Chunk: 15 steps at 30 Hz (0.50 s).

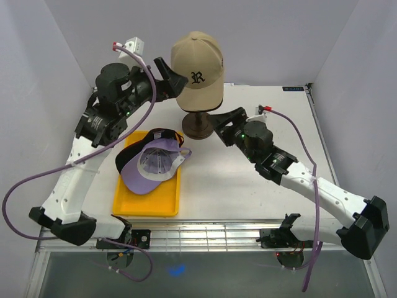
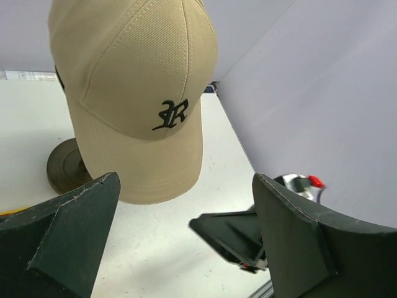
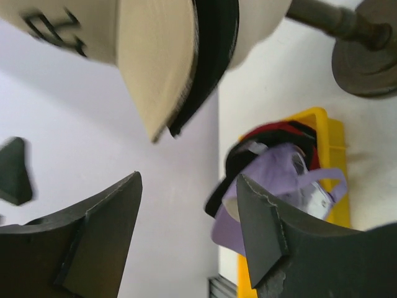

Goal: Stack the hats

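White arms (image 1: 74, 180); black joints (image 1: 115, 84); purplish cables (image 1: 153, 93)

A stand (image 1: 198, 124) sits toward the far edge of the table (image 1: 248, 186), about midway along it. Two caps rest on its top, one over the other: the outer cap (image 1: 197, 68) covers the inner cap (image 3: 214, 49), whose brim shows just beneath. A tray (image 1: 146, 208) lies nearer and to the left, close to the near edge. In it is a pile: an upturned cap (image 1: 152, 167) on top, a left-hand cap (image 1: 127, 155) and a far cap (image 1: 162, 131) poking out from under it. The left gripper (image 1: 173, 77) hangs just left of the outer cap, and the right gripper (image 1: 214, 121) is just right of the stand's foot.
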Each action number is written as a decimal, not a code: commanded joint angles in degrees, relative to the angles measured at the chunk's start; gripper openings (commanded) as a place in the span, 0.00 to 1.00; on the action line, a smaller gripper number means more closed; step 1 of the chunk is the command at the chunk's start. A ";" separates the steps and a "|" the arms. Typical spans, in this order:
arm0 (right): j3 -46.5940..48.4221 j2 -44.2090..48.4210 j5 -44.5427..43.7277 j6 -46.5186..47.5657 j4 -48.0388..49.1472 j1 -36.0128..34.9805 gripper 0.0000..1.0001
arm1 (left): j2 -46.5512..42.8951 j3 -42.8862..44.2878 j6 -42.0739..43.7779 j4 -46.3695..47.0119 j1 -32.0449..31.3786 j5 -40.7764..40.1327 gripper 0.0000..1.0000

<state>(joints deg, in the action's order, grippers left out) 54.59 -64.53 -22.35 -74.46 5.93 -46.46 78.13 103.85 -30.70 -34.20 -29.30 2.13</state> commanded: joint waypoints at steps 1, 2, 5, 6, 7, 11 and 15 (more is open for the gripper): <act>2.10 -5.84 7.58 6.60 -5.85 -4.07 0.67 | -6.13 -2.15 0.99 -4.38 0.38 -3.08 0.98; 3.32 -7.61 6.10 6.95 -5.85 -5.73 0.67 | -8.76 -4.60 0.56 -4.39 0.38 -3.36 0.98; 9.73 -14.64 4.33 7.92 -9.45 -11.72 0.67 | -12.72 -6.03 0.46 -6.75 0.38 -5.37 0.98; 10.71 -17.62 4.59 7.57 -9.36 -13.29 0.67 | -13.35 -5.68 0.64 -9.46 0.38 -5.99 0.98; 12.19 -18.86 4.86 6.96 -7.97 -14.00 0.66 | -13.96 -5.16 0.81 -10.88 0.38 -6.78 0.98; 20.36 -26.94 4.16 7.13 -10.14 -16.56 0.65 | -18.35 -5.32 0.82 -15.55 0.38 -10.91 0.98; 30.12 -37.65 5.38 6.96 -12.87 -17.96 0.64 | -22.66 -8.22 -0.59 -16.87 0.38 -11.97 0.98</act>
<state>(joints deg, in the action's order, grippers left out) 77.34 -97.80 -17.02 -68.51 -5.34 -63.64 58.19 97.30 -30.72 -47.64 -29.30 -7.11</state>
